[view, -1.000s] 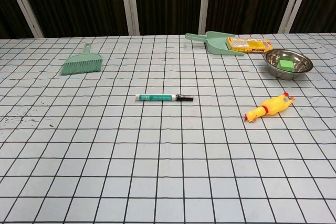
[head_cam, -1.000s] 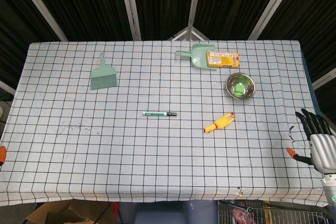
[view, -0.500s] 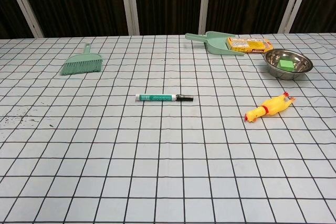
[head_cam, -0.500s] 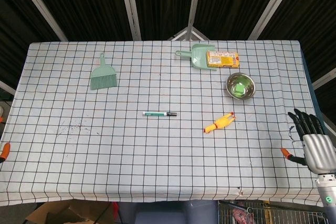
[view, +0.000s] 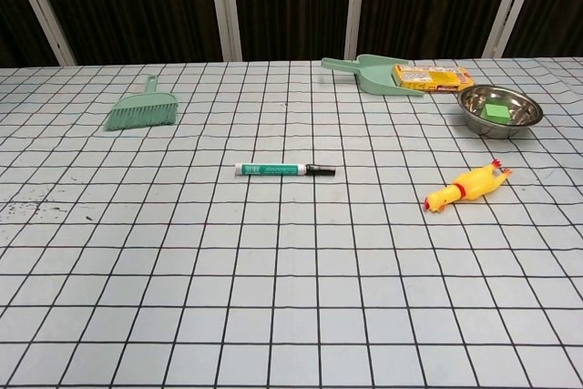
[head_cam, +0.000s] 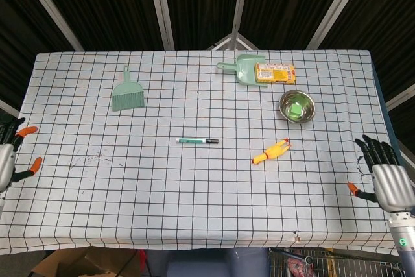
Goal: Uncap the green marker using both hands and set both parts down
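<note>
Green marker (head_cam: 197, 141) lies flat near the middle of the checked table (head_cam: 194, 212), cap on, with nothing touching it. Both hands are far from it. At the right edge, the right hand (head_cam: 384, 176) has its fingers spread and holds nothing. Only part of the left hand (head_cam: 11, 154) shows at the left edge, fingers apart and empty

Green marker (view: 284, 169) lies capped on checked tablecloth (view: 273, 298)
</note>
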`<state>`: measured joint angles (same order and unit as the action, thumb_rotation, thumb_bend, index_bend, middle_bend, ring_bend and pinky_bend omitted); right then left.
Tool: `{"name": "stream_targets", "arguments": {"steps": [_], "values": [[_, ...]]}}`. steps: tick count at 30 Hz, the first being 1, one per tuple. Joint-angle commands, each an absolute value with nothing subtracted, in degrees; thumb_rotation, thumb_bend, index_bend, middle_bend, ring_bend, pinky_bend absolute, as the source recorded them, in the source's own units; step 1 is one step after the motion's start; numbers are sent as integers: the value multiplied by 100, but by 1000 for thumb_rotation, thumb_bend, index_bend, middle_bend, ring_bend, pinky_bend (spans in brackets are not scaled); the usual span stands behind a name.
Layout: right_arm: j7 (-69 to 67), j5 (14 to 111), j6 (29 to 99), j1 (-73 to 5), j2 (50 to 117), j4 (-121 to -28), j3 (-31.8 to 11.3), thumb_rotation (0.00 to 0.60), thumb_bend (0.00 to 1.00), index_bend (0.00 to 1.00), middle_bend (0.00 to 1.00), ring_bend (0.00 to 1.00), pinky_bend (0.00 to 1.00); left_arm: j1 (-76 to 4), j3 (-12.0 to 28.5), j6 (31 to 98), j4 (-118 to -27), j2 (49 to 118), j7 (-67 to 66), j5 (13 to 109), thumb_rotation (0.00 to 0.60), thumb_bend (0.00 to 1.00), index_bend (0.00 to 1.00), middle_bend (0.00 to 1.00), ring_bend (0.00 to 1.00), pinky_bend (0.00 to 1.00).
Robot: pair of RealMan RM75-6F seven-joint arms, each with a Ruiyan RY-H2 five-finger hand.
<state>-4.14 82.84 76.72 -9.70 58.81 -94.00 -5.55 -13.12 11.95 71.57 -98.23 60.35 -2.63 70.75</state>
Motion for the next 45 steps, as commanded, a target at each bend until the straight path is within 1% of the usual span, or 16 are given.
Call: {"name": "stream_targets", "arguments": {"steps": [1, 4, 5, 7, 12, 16, 20, 27, 34, 38, 45], "values": [[-282, 8124, 7553, -1035, 5858, -9523, -603, 600, 219, 79, 0, 0, 0, -2248, 1608, 6136, -10104, 6123, -1519, 5725, 600, 452, 251, 30, 0, 0], [-131, 7983, 7449, -1109, 5855, -9645, -660, 600, 219, 79, 0, 0, 0, -2905, 1782, 5811, -10250, 6227, -2482, 4683, 600, 438, 276, 31, 0, 0], [-37, 7903, 7390, -1150, 5851, -9694, -691, 600, 219, 79, 0, 0, 0, -3260, 1894, 5648, -10166, 6387, -2782, 4236, 600, 438, 287, 31, 0, 0], [102, 7776, 7333, -1192, 5839, -9780, -732, 600, 219, 79, 0, 0, 0, -3718, 1992, 5594, -9994, 6643, -3186, 3515, 600, 437, 304, 32, 0, 0], [267, 7604, 7268, -1239, 5838, -9860, -779, 600, 218, 79, 0, 0, 0, -4246, 2149, 5468, -9670, 7104, -3283, 2930, 600, 432, 316, 37, 0, 0], [397, 7455, 7212, -1265, 5815, -9894, -799, 600, 219, 79, 0, 0, 0, -4642, 2311, 5082, -9240, 7668, -2919, 2822, 600, 432, 340, 39, 0, 0], [428, 7340, 7201, -1265, 5771, -9909, -827, 600, 218, 79, 0, 0, 0, -5059, 2190, 4927, -8784, 8162, -3042, 2720, 600, 429, 334, 37, 0, 0], [371, 7288, 7137, -1287, 5765, -9830, -826, 600, 219, 79, 0, 0, 0, -5608, 1965, 5167, -8245, 8968, -3434, 2345, 600, 417, 334, 33, 0, 0], [199, 7322, 7068, -1313, 5895, -9586, -794, 600, 218, 79, 0, 0, 0, -5812, 1915, 5625, -7799, 9766, -3376, 2473, 600, 410, 365, 31, 0, 0], [63, 7359, 7080, -1306, 5965, -9442, -787, 600, 219, 79, 0, 0, 0, -5867, 1900, 5887, -7689, 10086, -3345, 2649, 600, 408, 401, 32, 0, 0], [-109, 7433, 7084, -1291, 6057, -9244, -749, 600, 219, 79, 0, 0, 0, -5919, 1813, 6050, -7423, 10487, -3450, 2731, 600, 407, 408, 36, 0, 0]]}}
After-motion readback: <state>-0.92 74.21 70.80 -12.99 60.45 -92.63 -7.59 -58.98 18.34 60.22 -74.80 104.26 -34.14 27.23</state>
